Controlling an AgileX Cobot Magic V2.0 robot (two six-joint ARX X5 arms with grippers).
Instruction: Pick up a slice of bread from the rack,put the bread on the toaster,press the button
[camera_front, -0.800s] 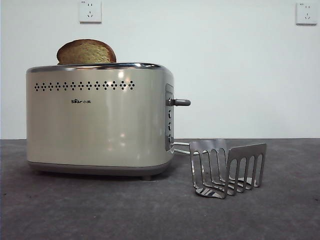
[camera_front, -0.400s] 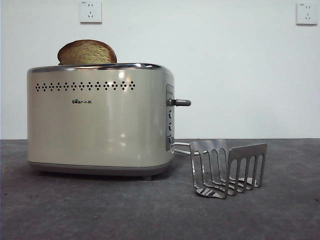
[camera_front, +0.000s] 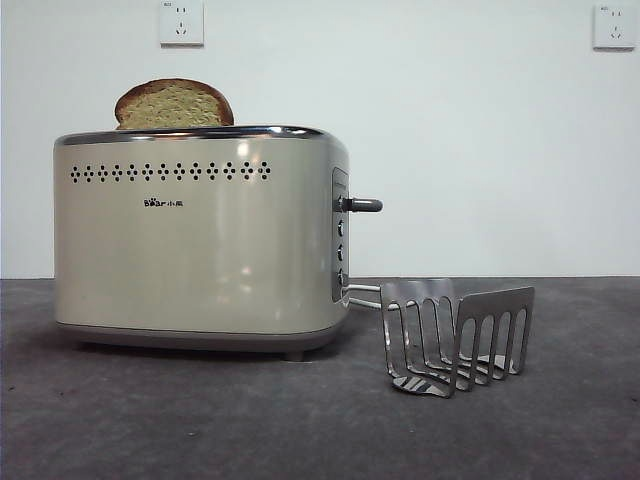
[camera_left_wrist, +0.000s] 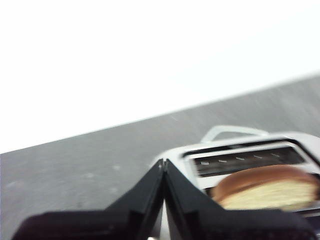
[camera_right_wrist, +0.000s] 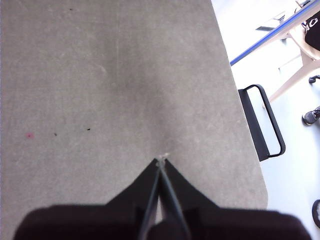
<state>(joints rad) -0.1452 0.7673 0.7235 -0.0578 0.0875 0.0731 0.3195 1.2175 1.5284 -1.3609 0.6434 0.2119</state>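
Both grippers are empty with their jaws pressed together. Left gripper (camera_left_wrist: 164, 165) is up and away from the toaster (camera_front: 200, 235), pointing nearly level, while the right gripper (camera_right_wrist: 161, 162) waits over bare counter (camera_right_wrist: 110, 90) away from the work.

In the front view the slice of bread (camera_front: 174, 104) stands upright in the toaster's slot at about 11 o'clock of the body, its domed top well proud of the chrome rim. The rack (camera_front: 455, 338) sits empty on the counter at about 4 o'clock from the toaster, just beside its end panel.

By that layout, picking and placing look done, and the step in hand is the press. The button (camera_front: 364, 205) juts from the narrow end at 3 o'clock and appears to sit high in its travel, with the bread not lowered. The next move calls for a gripper tip brought over that lever and pushed straight down, without nudging the rack below it.
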